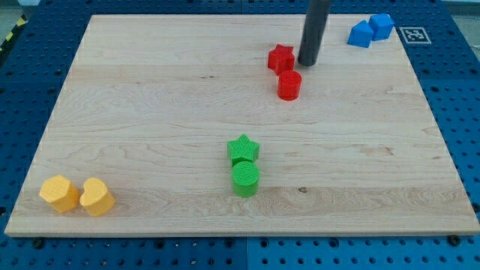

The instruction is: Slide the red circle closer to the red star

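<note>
The red circle [289, 85] sits on the wooden board [150, 112] toward the view's top right of centre. The red star [281, 58] is just above and slightly left of it; the two nearly touch. My tip [307, 63] is at the end of the dark rod, close to the right of the red star and just above the right side of the red circle.
A green star [244, 149] and a green circle [245, 178] sit together at the bottom centre. A yellow hexagon-like block [59, 193] and a yellow heart [97, 196] are at the bottom left. Two blue blocks [370, 31] lie at the top right edge.
</note>
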Available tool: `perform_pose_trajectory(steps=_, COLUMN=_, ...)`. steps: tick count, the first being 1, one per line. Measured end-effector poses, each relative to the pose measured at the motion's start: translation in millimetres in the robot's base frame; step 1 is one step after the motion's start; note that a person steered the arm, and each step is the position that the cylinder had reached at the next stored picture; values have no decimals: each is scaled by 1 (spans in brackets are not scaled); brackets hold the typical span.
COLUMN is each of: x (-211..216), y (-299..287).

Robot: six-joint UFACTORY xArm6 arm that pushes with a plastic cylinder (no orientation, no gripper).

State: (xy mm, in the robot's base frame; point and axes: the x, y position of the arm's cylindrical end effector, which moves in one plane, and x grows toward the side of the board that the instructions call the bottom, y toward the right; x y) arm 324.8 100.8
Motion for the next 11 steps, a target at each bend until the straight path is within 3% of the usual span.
perform_pose_trajectory(steps=2, x=1, y=-43)
perform_pose_trajectory(steps=3, x=8, y=-32)
perform_pose_trajectory(steps=5, x=58, y=10)
perform_pose_trajectory(steps=7, x=99, y=6)
perform_pose_trajectory(steps=9, x=98, y=5)
perform_pose_trajectory(steps=11, x=67, y=-21)
